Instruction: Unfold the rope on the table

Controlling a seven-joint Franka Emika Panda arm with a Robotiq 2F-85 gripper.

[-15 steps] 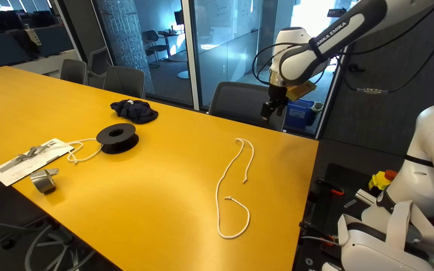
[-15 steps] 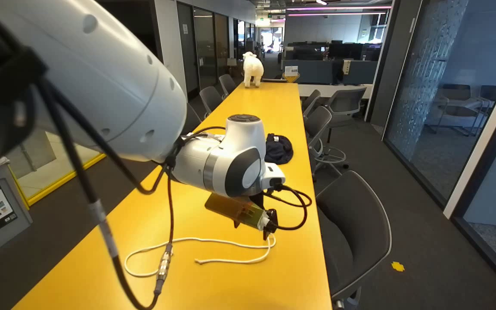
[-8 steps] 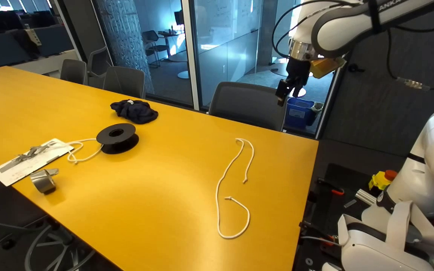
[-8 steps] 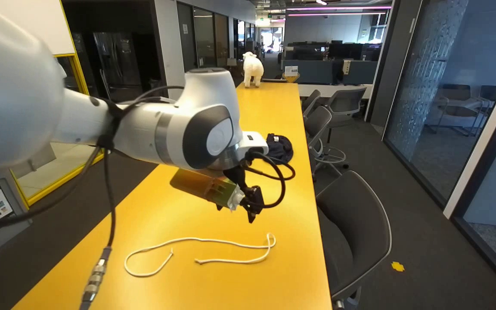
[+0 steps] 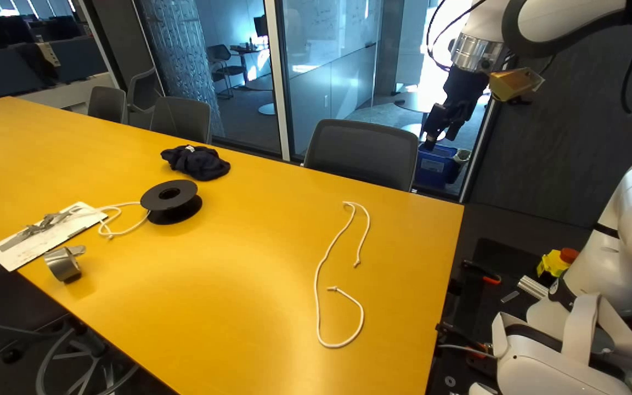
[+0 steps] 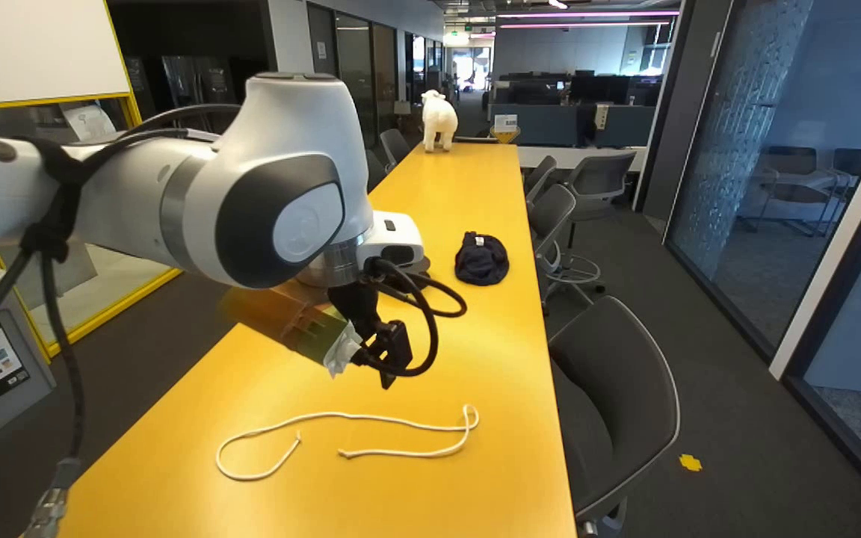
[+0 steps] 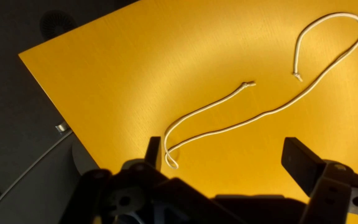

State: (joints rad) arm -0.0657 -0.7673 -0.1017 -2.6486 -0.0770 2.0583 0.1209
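The rope is a thin cream cord lying on the yellow-orange table. It also shows in an exterior view and the wrist view. It makes a long S with a hook at each end, and both knotted ends point inward. In the wrist view it crosses itself in a small loop close beside the left finger in the picture. My gripper hangs in the air above the table, apart from the rope. In the wrist view the gripper has its fingers wide apart, with nothing held between them.
A black spool with whitish cord beside it, a dark cloth, a flat white strip and a silver roll lie farther along the table. Dark chairs stand along one edge. A white headset lies by the robot base.
My arm and gripper have moved up and back toward the robot base, to the right in an exterior view. The rope has not moved.
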